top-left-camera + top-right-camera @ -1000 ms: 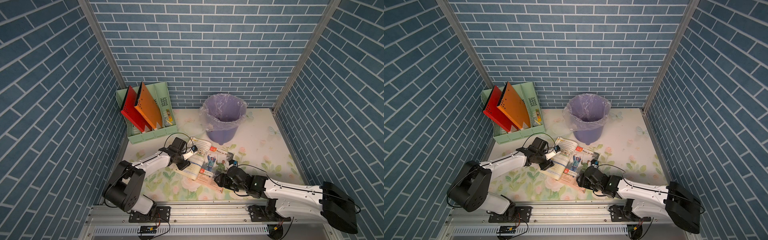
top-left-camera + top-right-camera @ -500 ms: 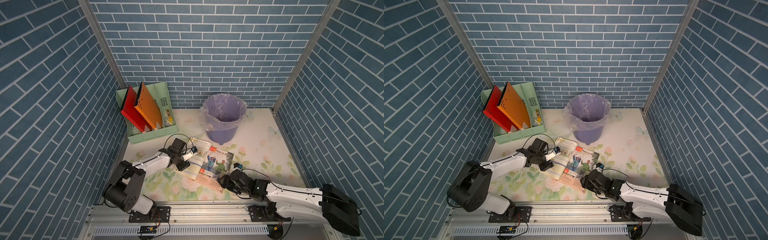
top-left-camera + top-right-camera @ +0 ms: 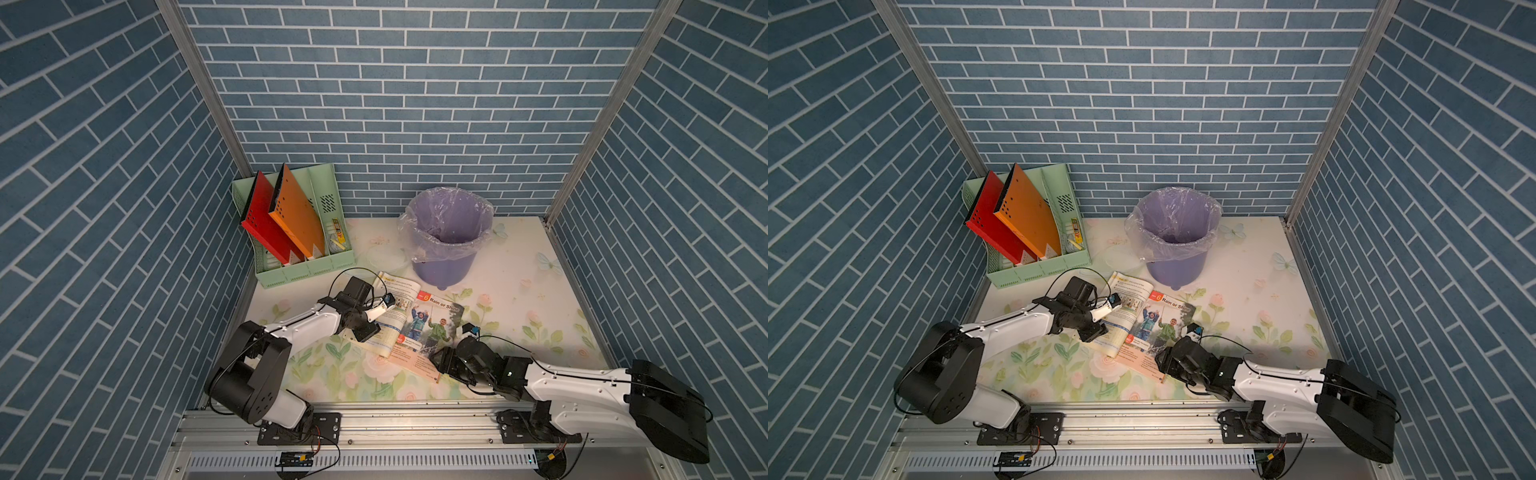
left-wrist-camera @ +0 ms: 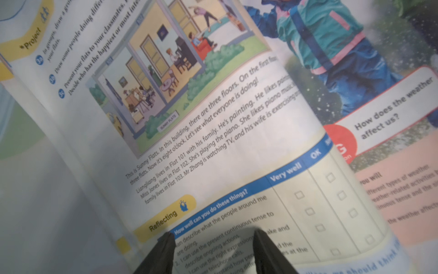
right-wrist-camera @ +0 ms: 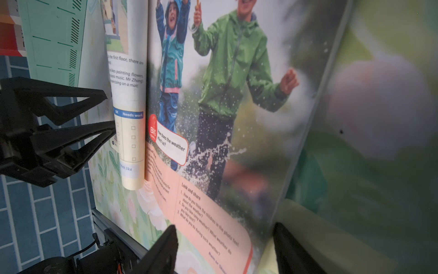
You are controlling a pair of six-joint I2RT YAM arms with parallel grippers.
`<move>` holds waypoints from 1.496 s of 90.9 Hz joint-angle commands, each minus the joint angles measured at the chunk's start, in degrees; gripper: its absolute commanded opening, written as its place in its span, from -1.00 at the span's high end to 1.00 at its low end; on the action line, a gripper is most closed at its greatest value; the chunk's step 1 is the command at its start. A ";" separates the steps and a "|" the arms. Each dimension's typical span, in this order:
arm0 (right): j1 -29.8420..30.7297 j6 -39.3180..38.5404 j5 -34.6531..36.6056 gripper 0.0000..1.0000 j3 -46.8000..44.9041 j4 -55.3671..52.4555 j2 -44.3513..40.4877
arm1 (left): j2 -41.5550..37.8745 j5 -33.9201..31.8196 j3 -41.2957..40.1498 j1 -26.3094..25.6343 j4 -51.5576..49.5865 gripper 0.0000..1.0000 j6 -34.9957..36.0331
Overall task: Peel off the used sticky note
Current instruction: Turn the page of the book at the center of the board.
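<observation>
Blue brick walls (image 3: 415, 104) stand on three sides. Shiny metal posts (image 3: 199, 83) run up the two back corners. The table (image 3: 540, 299) has a pale cover with pink flowers and green leaves. A metal rail (image 3: 415, 415) lines its front.

Printed with flowers and butterflies all over the pale surface (image 3: 536, 303). Carries an open textbook (image 3: 415, 324) lying flat near the front middle. Bears a purple bin (image 3: 444, 266), clear-lined and upright, just behind the book. Holds a green file rack (image 3: 307, 266) in the back left corner, with red and orange folders (image 3: 291, 216) leaning inside.
</observation>
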 commanded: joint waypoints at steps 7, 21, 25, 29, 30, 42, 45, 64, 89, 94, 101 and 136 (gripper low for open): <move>0.15 -2.70 -0.40 -0.31 3.10 -0.29 -0.17 | 0.69 0.49 0.08 -0.60 -0.14 -0.16 -0.02; 0.03 -2.61 -0.80 -0.31 2.89 1.48 1.67 | 0.68 0.69 0.47 -0.60 -0.38 -0.16 0.09; 0.02 -2.61 -1.11 -0.31 3.09 2.05 2.32 | 0.68 0.78 0.46 -0.64 -0.47 -0.16 0.15; 0.07 -2.81 -1.32 -0.30 3.55 2.30 2.86 | 0.72 0.74 0.46 -0.66 -0.57 -0.16 0.32; 0.03 -2.88 -1.32 -0.30 3.76 2.32 2.92 | 0.70 0.75 0.45 -0.66 -0.58 -0.16 0.32; 0.00 -4.23 -1.28 -0.30 5.74 0.81 3.04 | 1.00 0.77 0.26 -0.62 -0.50 -0.15 0.43; 0.03 -4.50 -1.09 -0.29 6.23 -0.02 2.90 | 1.01 0.84 0.34 -0.66 -0.50 -0.15 0.46; 0.04 -4.81 -0.16 -0.29 6.97 -2.85 0.90 | 1.38 1.29 0.45 -0.69 -0.15 -0.15 0.35; 0.01 -4.72 -0.59 -0.29 7.21 -1.97 2.34 | 1.06 1.29 0.39 -0.74 -0.24 -0.14 0.32; 0.04 -4.95 -1.03 -0.29 7.83 -2.15 2.74 | 1.11 1.34 0.29 -0.73 -0.23 -0.14 0.33; 0.06 -5.55 -1.44 -0.29 8.87 -3.88 2.77 | 1.04 1.53 0.14 -0.69 -0.19 -0.14 0.39; 0.08 -3.55 -1.05 -0.30 5.16 3.32 5.41 | 0.96 1.24 0.44 -0.74 -0.35 -0.14 0.46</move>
